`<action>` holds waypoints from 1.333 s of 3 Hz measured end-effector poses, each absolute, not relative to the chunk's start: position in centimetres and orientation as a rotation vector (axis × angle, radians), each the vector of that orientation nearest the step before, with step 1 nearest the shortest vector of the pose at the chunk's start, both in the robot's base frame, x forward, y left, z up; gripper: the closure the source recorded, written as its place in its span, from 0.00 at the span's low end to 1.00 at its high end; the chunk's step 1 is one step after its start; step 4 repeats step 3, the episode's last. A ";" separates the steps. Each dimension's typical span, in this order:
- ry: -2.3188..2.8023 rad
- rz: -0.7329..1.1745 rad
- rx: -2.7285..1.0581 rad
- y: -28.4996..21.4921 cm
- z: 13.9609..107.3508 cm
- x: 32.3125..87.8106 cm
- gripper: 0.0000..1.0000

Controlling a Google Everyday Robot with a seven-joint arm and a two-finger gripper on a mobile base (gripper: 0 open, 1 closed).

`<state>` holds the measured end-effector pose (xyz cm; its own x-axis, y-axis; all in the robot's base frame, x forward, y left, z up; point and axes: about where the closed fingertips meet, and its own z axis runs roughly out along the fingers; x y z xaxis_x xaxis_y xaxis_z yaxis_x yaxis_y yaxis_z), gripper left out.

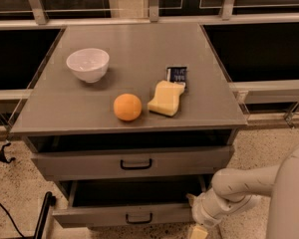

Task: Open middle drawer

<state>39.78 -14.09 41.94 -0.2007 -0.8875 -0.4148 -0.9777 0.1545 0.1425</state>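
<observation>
The white bowl (88,63), orange (127,107) and sponge (165,98) are sitting on the cabinet top (55,108). Below, the middle drawer (104,217) is jutting out past the top drawer (79,164) front; the gripper (198,230) is hanging at its right corner, its grip impossible to tell.

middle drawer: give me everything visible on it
The middle drawer is wide, shallow and grey, with a flat front and a small black bar handle at its centre. It is pulled out level, further than the top drawer above it, so its dark inside shows; nothing can be made out in there. The gripper is low at the right end of its front; whether they touch cannot be told.
</observation>
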 end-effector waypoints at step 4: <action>2.272 0.700 -1.850 -15.4 44.0 32.5 0.00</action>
